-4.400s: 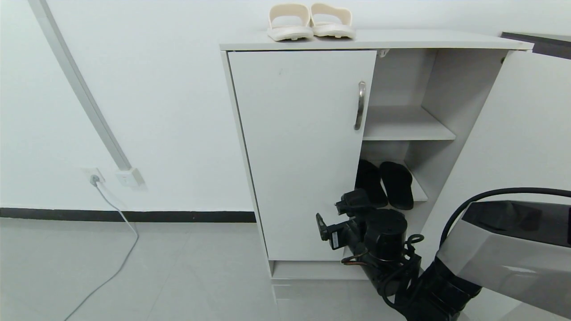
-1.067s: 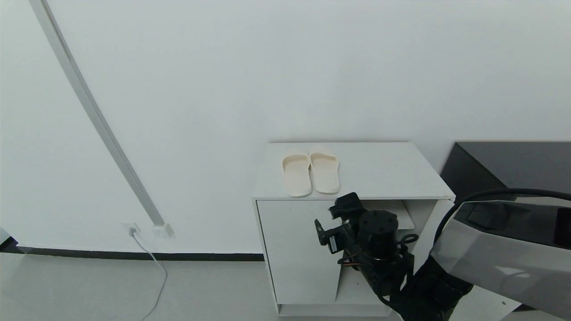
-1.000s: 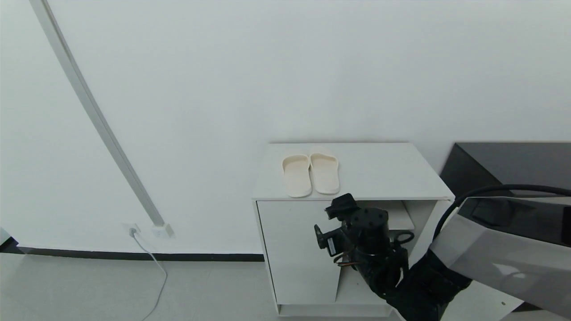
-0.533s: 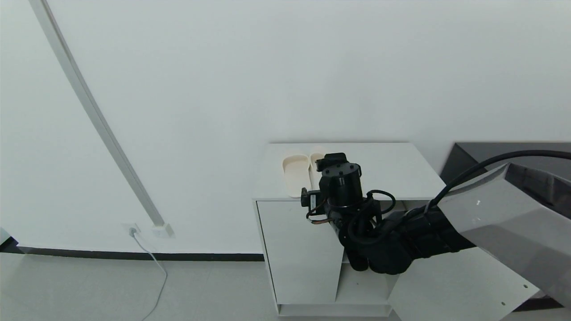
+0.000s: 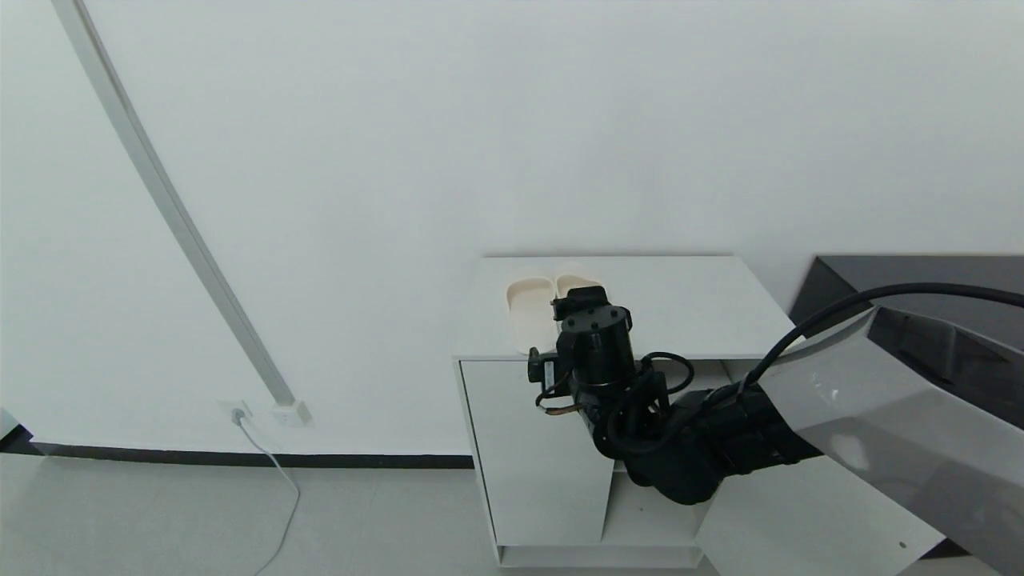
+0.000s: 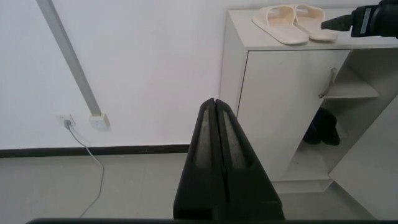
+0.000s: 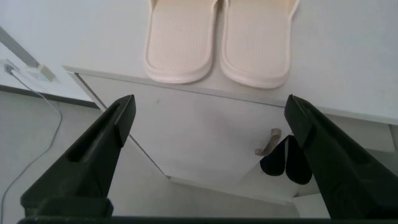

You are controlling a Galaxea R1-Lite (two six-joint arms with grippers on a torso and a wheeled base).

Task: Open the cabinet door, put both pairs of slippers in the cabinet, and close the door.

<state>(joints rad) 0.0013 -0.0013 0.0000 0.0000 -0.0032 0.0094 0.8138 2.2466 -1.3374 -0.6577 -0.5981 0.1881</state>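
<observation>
You have cream slippers (image 7: 180,43) of matt, finely ribbed rubbery foam on top of the cabinet (image 7: 205,130), itself smooth matt white laminate; its door handle (image 7: 268,142) looks like satin metal.

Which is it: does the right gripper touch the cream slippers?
Apart. Right wrist view: right gripper open, cabinet visible between its fingertips and the cream slippers.

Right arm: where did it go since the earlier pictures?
The right pincer moved a short way, nearly level, by the cabinet top and hangs open at the cream slippers, holding nothing. Cream slippers, black slippers and the open door stayed put.
</observation>
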